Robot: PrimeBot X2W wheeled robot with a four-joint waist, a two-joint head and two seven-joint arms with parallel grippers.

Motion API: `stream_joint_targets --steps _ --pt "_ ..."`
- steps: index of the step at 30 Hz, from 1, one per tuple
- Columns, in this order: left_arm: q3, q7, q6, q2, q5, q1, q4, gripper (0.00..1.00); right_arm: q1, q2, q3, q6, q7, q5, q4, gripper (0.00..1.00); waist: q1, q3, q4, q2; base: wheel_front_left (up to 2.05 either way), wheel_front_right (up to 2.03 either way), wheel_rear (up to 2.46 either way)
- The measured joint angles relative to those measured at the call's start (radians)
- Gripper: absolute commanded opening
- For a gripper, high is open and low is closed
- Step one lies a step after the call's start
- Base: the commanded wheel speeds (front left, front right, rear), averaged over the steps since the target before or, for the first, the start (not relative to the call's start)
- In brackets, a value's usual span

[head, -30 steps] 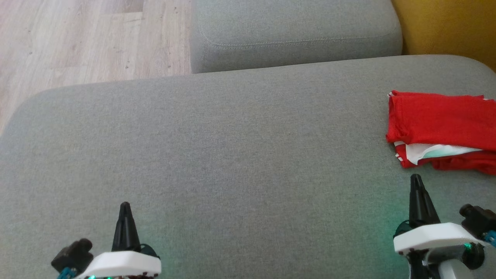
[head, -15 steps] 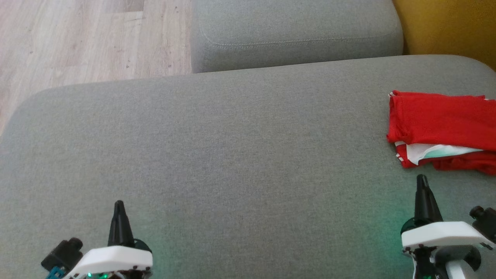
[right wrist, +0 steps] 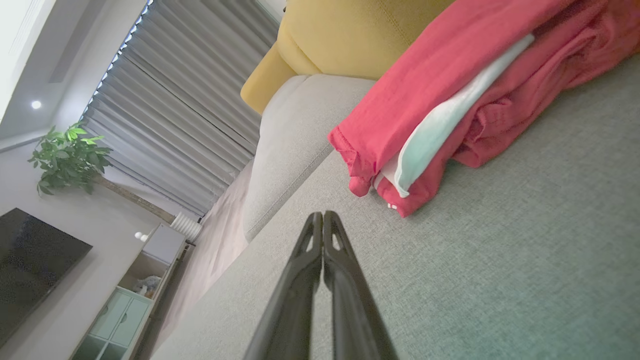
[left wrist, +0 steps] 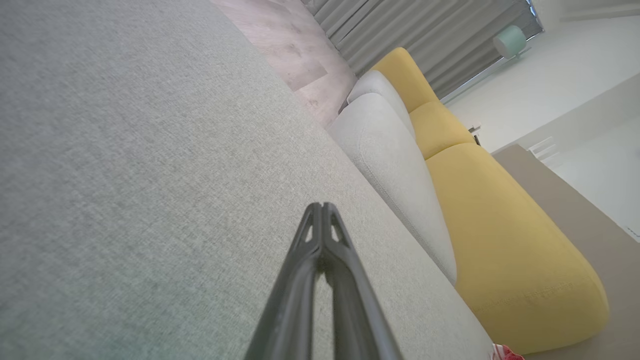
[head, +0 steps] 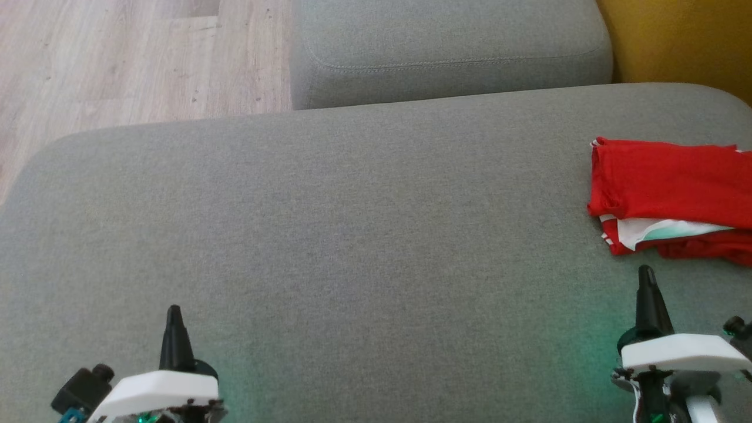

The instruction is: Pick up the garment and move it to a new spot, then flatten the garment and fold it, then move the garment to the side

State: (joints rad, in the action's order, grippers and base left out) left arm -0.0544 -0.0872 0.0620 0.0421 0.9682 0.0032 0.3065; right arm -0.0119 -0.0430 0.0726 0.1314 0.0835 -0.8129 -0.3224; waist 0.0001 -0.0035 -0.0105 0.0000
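Red garment (head: 670, 182) cut off by head view's right edge, lower layers mostly hidden

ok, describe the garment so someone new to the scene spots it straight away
Start at the wide grey sofa seat before the robot and go to its right end, near the yellow cushion. The garment lies there, folded flat, just beyond the right pincer. It is bright red with a white layer showing at its near edge, against plain grey fabric.
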Motion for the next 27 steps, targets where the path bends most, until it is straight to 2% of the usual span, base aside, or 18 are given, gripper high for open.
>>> stream_joint_targets --steps 27 --pt "0.056 0.081 0.024 0.0 0.262 -0.025 -0.009 0.0 -0.019 0.0 0.026 0.0 -0.08 -0.325 0.015 0.0 0.0 0.003 0.004 0.0 0.0 0.0 0.0"
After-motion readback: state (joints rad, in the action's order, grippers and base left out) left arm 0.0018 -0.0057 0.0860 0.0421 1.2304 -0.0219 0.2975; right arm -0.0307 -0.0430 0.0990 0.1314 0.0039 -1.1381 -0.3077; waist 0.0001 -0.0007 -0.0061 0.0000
